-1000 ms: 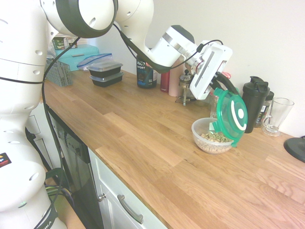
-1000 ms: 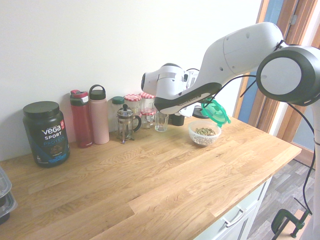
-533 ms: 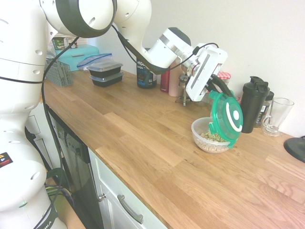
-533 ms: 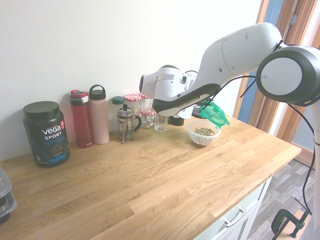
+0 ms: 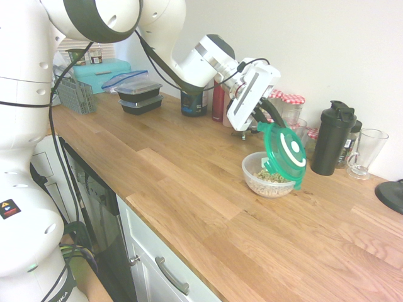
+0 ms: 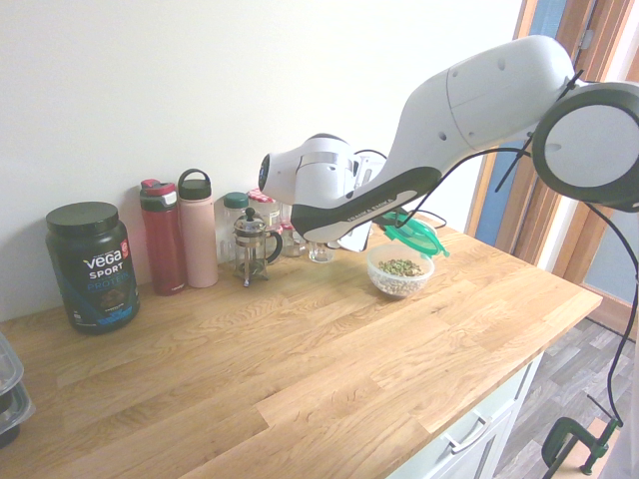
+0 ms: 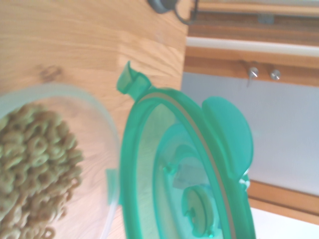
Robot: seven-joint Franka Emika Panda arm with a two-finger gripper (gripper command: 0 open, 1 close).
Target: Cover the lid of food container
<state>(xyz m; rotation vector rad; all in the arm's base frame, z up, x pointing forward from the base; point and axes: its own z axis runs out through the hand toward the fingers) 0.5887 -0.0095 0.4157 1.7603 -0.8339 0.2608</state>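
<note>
Closest to me: bare oak-plank worktop [image 5: 189, 189] w/ white drawers under its front edge. Mid-counter sits the clear round glass bowl [image 5: 259, 179] of ring-shaped cereal, standing upright on the wood. The round translucent green plastic lid w/ snap tabs & white centre ring [image 5: 284, 153] is up in the air, tilted steeply, almost on edge; its lower rim hangs over the bowl's far side, not seated on it. Robot's two-finger gripper [image 5: 263, 121] is clamped tight on the lid's top edge; white arm reaches in from the left in the first exterior view. Wrist view: lid underside [image 7: 189, 174] just beside the cereal [image 7: 30, 169]. Behind, along the wall: black shaker bottle [image 5: 330, 138], clear glass mug [image 5: 364, 153], red-lidded jars [image 5: 289, 108], black rectangular meal-prep boxes [image 5: 140, 95].
</note>
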